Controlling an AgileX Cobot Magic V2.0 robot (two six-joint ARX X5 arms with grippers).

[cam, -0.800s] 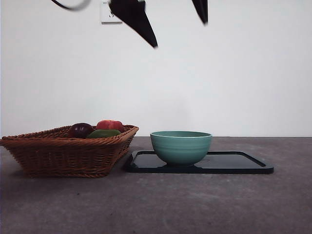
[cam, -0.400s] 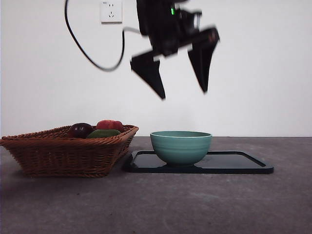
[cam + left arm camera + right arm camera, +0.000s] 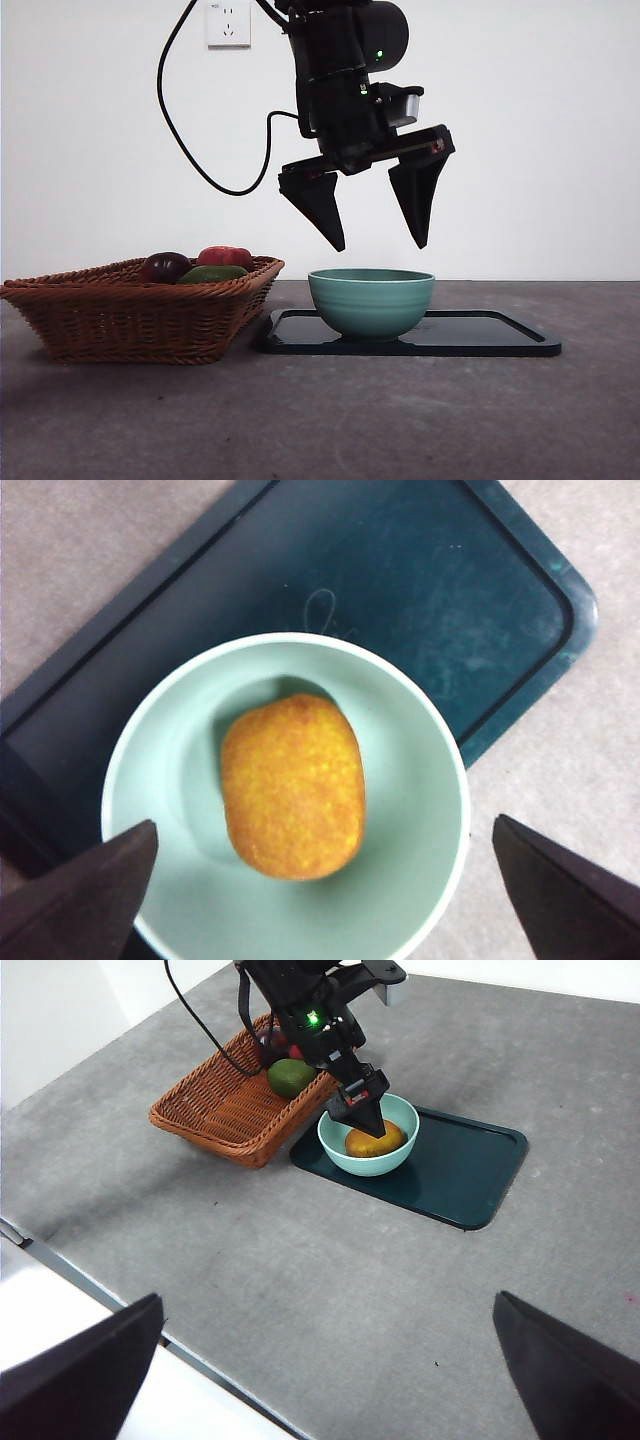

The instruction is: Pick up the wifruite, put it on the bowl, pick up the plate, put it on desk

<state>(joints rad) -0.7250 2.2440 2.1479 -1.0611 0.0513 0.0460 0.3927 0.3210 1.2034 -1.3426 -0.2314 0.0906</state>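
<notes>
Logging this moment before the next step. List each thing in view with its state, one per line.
Orange fruit: lying in the bowl, not held.
Bowl: upright on the tray.
Tray: flat on the desk, bowl at one end.
Basket: beside the tray, holding other fruit.
Left hand: open, above the bowl.
Right hand: open, away from the things.

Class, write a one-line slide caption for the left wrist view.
Open left gripper hovers above the orange wifruite lying in the mint-green bowl on a dark tray.
</notes>
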